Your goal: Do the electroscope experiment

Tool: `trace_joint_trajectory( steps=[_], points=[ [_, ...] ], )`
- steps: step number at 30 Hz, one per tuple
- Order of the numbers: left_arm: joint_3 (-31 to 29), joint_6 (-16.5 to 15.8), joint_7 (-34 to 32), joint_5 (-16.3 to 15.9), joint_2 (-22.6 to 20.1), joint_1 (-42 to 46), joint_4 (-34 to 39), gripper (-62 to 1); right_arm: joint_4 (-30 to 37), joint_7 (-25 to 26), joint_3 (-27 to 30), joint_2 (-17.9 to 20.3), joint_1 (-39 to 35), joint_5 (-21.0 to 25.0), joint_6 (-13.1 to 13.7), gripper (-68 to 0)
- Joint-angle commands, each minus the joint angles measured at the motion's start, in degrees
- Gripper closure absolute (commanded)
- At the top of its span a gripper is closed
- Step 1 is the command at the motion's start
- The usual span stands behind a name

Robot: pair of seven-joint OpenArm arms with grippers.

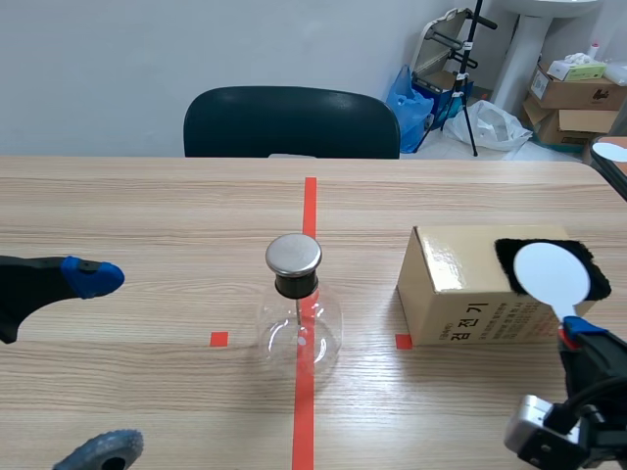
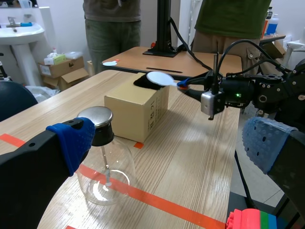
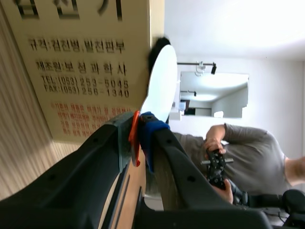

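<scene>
Electroscope (image 1: 299, 318) dead centre on the table (image 1: 147, 215), folks: a clear glass flask standing upright on the red tape line (image 1: 310, 206), with a black stopper and a round metal cap (image 1: 293, 254) on top. Over on the left, the left claw (image 1: 103, 362) hangs wide apart, blue pads showing, gripping nothing. It sits level with the flask and well clear of it.

Swing right: a cardboard box (image 1: 470, 294) sits beside the electroscope, near but not touching. A black patch (image 1: 505, 259) lies on its top, fur or cloth, hard to call from here. The right claw (image 1: 578, 338) is clamped on the handle of a white paddle (image 1: 554, 274), and the right wrist view shows the fingers pinched tight around it. That round white disc is held over the black patch, at the box's near edge; whether it touches, I cannot tell. Beyond the table's far edge, a dark chair (image 1: 291, 122).
</scene>
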Motion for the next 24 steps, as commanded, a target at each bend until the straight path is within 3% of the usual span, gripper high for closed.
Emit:
trace_joint_trajectory(
  steps=[1,2,3,6,7,8,11,12,15,16,20,24],
  points=[
    [0.13,-0.02,-1.16,-0.74,0.26,-0.20,0.11,-62.3,0.50,-7.30,-0.22,-0.15,0.00,1.73,-2.75,-1.1],
    [0.13,0.02,-1.16,-0.74,0.26,-0.20,0.11,-62.3,0.50,-10.84,-0.11,-0.13,-0.02,1.68,-2.75,-1.0],
    [0.13,0.07,-1.16,-0.74,0.26,-0.20,0.11,-62.3,0.50,-11.34,-0.11,-0.07,-0.02,1.64,-2.34,-1.0],
    [0.13,0.09,-1.16,-0.74,0.26,-0.20,0.11,-62.3,0.50,-0.52,-0.24,-0.02,0.22,1.07,-1.86,-1.1],
    [0.13,0.09,-1.16,-0.74,0.26,-0.20,0.11,-62.3,0.50,1.03,-0.24,-0.07,0.35,1.14,-2.01,-1.1],
    [0.13,0.09,-1.16,-0.74,0.26,-0.20,0.11,-62.3,0.50,-0.13,-0.22,-0.15,0.35,1.44,-2.62,-1.1],
    [0.13,0.09,-1.16,-0.74,0.26,-0.20,0.11,-62.3,0.50,-10.69,0.02,-0.13,0.26,1.66,-2.75,-1.1],
    [0.13,0.09,-1.16,-0.74,0.26,-0.20,0.11,-62.3,0.50,-10.21,0.11,-0.11,0.13,1.20,-2.43,-1.1],
    [0.13,0.09,-1.18,-0.74,0.26,-0.20,0.11,-62.3,0.50,0.07,-0.13,-0.17,0.35,-0.07,-2.47,-1.1],
    [0.13,0.09,-1.18,-0.74,0.26,-0.20,0.11,-62.3,0.50,-0.09,-0.20,-0.22,0.35,0.15,-2.67,-1.1],
    [0.13,0.11,-1.18,-0.74,0.26,-0.20,0.11,-62.3,0.50,-11.26,-0.11,-0.33,0.31,1.07,-2.58,-1.1],
    [0.13,0.11,-1.18,-0.74,0.26,-0.20,0.11,-62.3,0.50,-0.44,-0.24,-0.96,0.35,0.39,-1.81,-1.1]
  ],
)
